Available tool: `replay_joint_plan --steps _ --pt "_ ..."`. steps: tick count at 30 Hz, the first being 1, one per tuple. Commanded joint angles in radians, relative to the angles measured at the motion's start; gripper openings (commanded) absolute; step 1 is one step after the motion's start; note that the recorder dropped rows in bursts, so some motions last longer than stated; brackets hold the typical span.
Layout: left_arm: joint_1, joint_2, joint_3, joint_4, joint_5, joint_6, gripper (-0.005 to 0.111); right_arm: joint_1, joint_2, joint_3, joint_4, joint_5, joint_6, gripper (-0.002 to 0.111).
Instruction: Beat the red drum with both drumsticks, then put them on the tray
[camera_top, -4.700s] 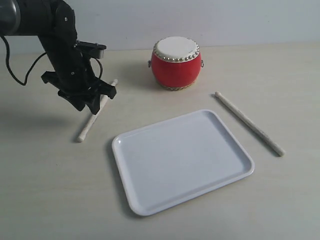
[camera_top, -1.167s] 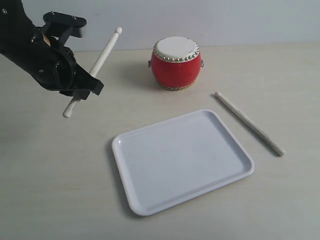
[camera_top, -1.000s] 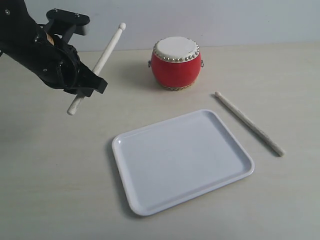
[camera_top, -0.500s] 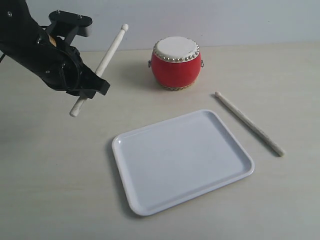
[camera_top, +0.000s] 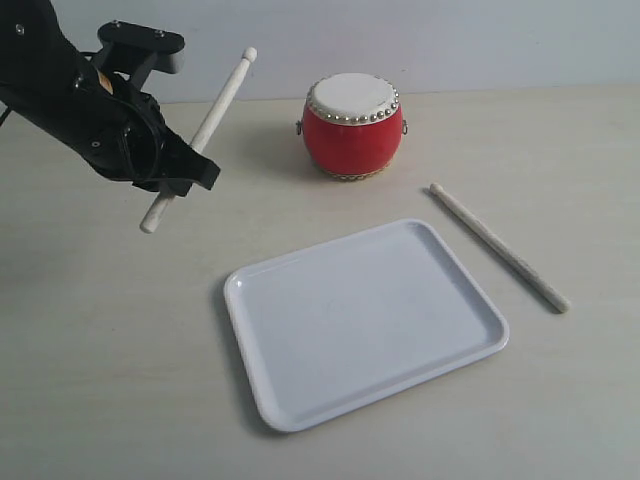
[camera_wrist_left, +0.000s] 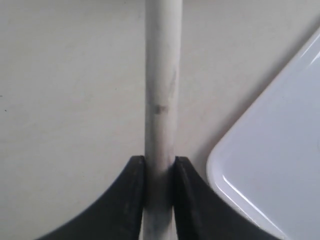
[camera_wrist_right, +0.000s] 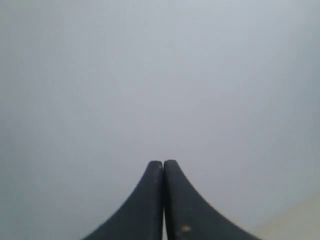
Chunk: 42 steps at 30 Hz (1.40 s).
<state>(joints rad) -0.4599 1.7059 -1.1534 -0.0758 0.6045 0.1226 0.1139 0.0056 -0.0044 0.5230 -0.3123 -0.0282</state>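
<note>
Slippage worries us: our left pincer (camera_wrist_left: 159, 170) clamps one stick (camera_top: 222, 98) low down, so hitting the drum (camera_top: 352, 130) could twist it loose; right pincer (camera_wrist_right: 163, 166) clenched, empty.

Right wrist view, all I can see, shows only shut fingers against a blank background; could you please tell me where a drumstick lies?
Observer: One free drumstick lies flat on the table, just right of the tray.
Operator: Thank you; where is the other one?
Observer: The left fingers clamp the other drumstick in the air, tip tilted upward.
Operator: And the drum?
Observer: The red drum stands upright beyond the tray, apart from both sticks.
</note>
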Motion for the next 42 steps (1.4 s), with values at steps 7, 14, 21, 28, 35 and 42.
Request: replay_joint_plan --steps 7,14,21,28,35,42 --pt "-0.006 -0.007 0.002 -0.007 -0.008 -0.004 0.000 -0.004 0.725 -0.809 -0.161 0.565 -0.092 0.000" --pt "-0.006 -0.007 0.002 -0.007 0.011 -0.004 0.000 -0.004 1.474 -1.447 -0.453 1.533 -0.099 0.000" --pt "-0.006 -0.007 0.002 -0.007 0.011 0.004 0.000 0.003 1.763 -1.467 -0.435 1.533 -0.136 0.000" --pt "-0.006 -0.007 0.002 -0.007 0.011 0.008 0.000 0.003 1.911 -1.466 -0.298 1.533 -0.299 0.000" --pt "-0.006 -0.007 0.002 -0.007 -0.007 0.025 0.000 0.003 1.936 -1.417 -0.351 1.533 -0.347 0.001" --pt "-0.006 -0.007 0.002 -0.007 -0.012 0.027 0.000 0.003 1.934 -1.281 -0.365 1.474 -0.347 0.021"
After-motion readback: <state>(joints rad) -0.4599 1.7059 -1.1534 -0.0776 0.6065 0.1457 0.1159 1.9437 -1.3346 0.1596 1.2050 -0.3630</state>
